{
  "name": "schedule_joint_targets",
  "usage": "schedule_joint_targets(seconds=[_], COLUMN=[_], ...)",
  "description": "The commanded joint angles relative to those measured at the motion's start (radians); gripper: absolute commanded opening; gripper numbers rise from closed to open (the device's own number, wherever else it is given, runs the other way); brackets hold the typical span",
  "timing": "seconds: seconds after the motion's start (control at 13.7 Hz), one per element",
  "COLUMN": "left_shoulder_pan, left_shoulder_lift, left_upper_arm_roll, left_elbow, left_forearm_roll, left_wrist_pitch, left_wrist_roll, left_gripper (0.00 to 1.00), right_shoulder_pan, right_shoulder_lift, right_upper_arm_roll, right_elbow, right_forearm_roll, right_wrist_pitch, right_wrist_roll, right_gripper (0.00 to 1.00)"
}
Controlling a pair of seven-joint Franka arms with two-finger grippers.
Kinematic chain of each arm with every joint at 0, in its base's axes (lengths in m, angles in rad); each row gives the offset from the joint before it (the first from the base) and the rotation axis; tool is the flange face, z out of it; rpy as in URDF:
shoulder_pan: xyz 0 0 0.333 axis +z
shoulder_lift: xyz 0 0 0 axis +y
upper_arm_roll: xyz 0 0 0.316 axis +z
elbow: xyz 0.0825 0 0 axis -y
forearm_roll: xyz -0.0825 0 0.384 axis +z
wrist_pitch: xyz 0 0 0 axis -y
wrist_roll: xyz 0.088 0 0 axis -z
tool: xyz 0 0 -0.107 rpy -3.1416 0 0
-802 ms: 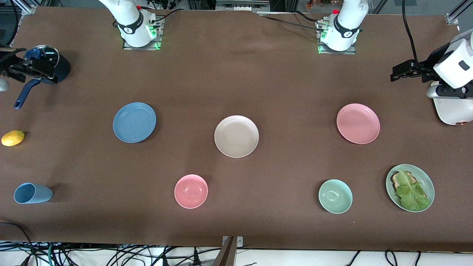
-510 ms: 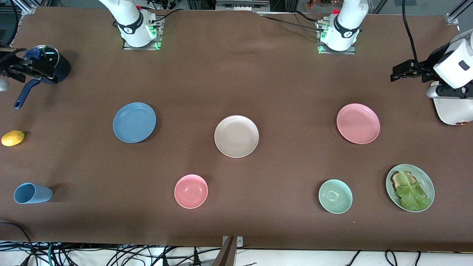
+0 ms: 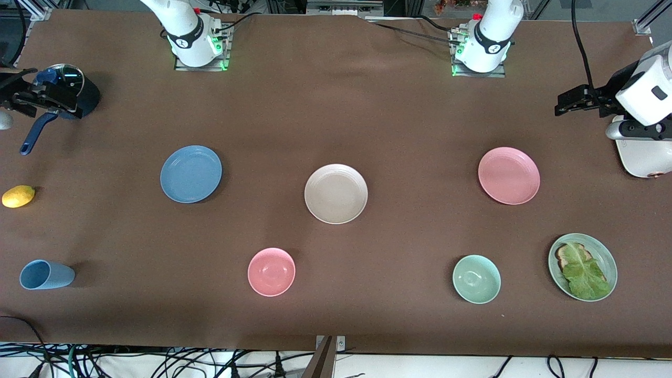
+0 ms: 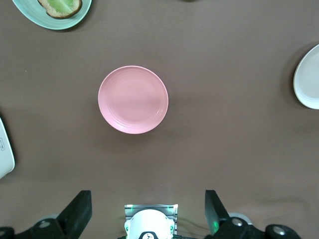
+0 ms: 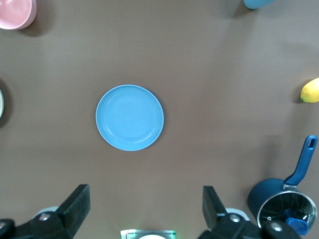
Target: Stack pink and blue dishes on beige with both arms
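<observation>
Three wide plates lie in a row across the table's middle. The blue dish point(image 3: 190, 174) point(image 5: 129, 117) is toward the right arm's end, the beige plate point(image 3: 336, 193) point(image 4: 309, 77) is in the centre, and the pink dish point(image 3: 508, 175) point(image 4: 133, 99) is toward the left arm's end. All three are bare and apart. My left gripper point(image 3: 569, 101) point(image 4: 148, 201) hangs high above the table, open and holding nothing, with the pink dish far below it. My right gripper point(image 3: 31, 97) point(image 5: 145, 198) hangs just as high, open and holding nothing, with the blue dish far below it.
Nearer the front camera stand a pink bowl point(image 3: 271, 271), a pale green bowl point(image 3: 476, 279), a green plate with toast and lettuce point(image 3: 583, 266) and a lying blue cup point(image 3: 46, 274). A lemon point(image 3: 18, 196) and a dark blue pot point(image 5: 284, 204) sit at the right arm's end, a white appliance point(image 3: 643, 155) at the left arm's.
</observation>
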Motion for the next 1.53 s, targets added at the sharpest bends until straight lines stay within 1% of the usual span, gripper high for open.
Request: schedule_joint_targets(seconds=[0.0,0.58,0.8,0.95,1.17,1.24,1.46], left_shoulder_pan=[-0.007,-0.004,0.022,0.034,0.038,0.051,0.111], left_shoulder_lift=[-0.007,-0.003,0.031,0.072,0.149,0.16,0.238], left_upper_arm_roll=[0.004,0.006,0.009,0.01,0.01,0.01,0.01], left_elbow=[0.0,0.0,0.008,0.009,0.012,0.012,0.014], left_forearm_roll=[0.002,0.002,0.001,0.004,0.062,0.06,0.057], left_wrist_pitch=[0.001,0.001,0.002,0.002,0.001,0.001,0.021], left_wrist_roll=[0.0,-0.002,0.0,0.001,0.012,0.016,0.018], left_gripper=[1.0,1.0,1.0,1.0,1.0,1.0,1.0], right_shoulder_pan=[-0.004,-0.004,-0.004,-0.004,-0.004,-0.004,-0.004], right_shoulder_lift=[-0.002,-0.002,0.0,0.0,0.0,0.0,0.0], right_upper_arm_roll=[0.001,0.001,0.001,0.001,0.0,0.001,0.0], right_elbow=[0.004,0.005,0.005,0.005,0.005,0.005,0.005], right_forearm_roll=[0.011,0.011,0.011,0.011,0.011,0.011,0.011], right_wrist_pitch=[0.0,0.0,0.0,0.0,0.0,0.0,0.0], right_wrist_roll=[0.003,-0.002,-0.002,-0.003,-0.003,-0.003,-0.003], right_gripper=[1.0,1.0,1.0,1.0,1.0,1.0,1.0])
